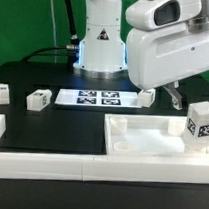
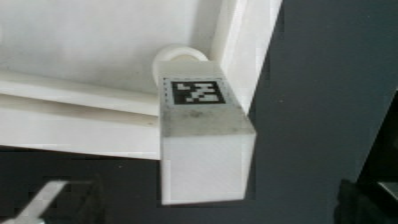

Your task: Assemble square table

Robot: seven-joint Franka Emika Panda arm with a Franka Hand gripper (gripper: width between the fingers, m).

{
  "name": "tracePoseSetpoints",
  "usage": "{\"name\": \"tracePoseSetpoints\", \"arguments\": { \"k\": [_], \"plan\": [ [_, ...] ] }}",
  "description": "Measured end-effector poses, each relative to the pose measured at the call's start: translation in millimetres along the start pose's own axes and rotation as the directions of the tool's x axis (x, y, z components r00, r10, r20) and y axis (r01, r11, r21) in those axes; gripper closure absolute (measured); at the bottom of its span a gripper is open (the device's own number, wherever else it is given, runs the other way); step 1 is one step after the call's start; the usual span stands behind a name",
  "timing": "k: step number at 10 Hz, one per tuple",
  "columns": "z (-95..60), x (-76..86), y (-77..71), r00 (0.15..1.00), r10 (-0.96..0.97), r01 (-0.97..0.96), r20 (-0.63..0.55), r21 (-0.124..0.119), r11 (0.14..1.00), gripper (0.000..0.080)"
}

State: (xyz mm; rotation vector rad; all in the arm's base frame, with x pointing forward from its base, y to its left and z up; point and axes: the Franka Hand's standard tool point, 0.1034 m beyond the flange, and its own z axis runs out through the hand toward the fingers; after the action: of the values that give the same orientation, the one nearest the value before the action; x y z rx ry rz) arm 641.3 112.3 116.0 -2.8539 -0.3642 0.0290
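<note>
The white square table top (image 1: 140, 140) lies rim up at the front, toward the exterior view's right. One white tagged leg (image 1: 199, 123) stands upright at its corner on that right side. In the wrist view this leg (image 2: 199, 130) is seen end on, against the table top's rim (image 2: 107, 95). My gripper (image 1: 175, 97) hangs above the leg and a little toward the robot's base. The gripper (image 2: 205, 205) is open, its fingers (image 2: 368, 195) wide apart without touching the leg. Two more legs (image 1: 38, 100) (image 1: 1, 94) lie at the left.
The marker board (image 1: 93, 96) lies flat before the robot's base (image 1: 99, 42). Another white piece (image 1: 146, 96) sits by its right end, partly behind my hand. A long white border wall (image 1: 49, 161) runs along the front edge.
</note>
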Motion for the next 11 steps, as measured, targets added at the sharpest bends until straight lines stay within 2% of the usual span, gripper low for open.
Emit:
{"name": "tracePoseSetpoints", "arguments": {
  "k": [2, 4, 5, 8, 11],
  "plan": [
    [0.5, -0.3, -0.1, 1.000, 0.008, -0.008, 0.002, 0.002, 1.000, 0.0151],
    [10.9, 4.4, -2.0, 0.995, 0.098, -0.097, 0.018, -0.025, 0.995, 0.0151],
    [18.1, 6.1, -5.5, 0.993, 0.117, -0.116, 0.011, -0.025, 0.993, 0.0151],
    [33.7, 4.2, -1.5, 0.994, 0.112, -0.112, -0.020, -0.024, 0.993, 0.0151],
    [36.2, 0.1, -1.4, 0.995, 0.097, -0.098, -0.022, -0.026, 0.995, 0.0151]
  ]
}}
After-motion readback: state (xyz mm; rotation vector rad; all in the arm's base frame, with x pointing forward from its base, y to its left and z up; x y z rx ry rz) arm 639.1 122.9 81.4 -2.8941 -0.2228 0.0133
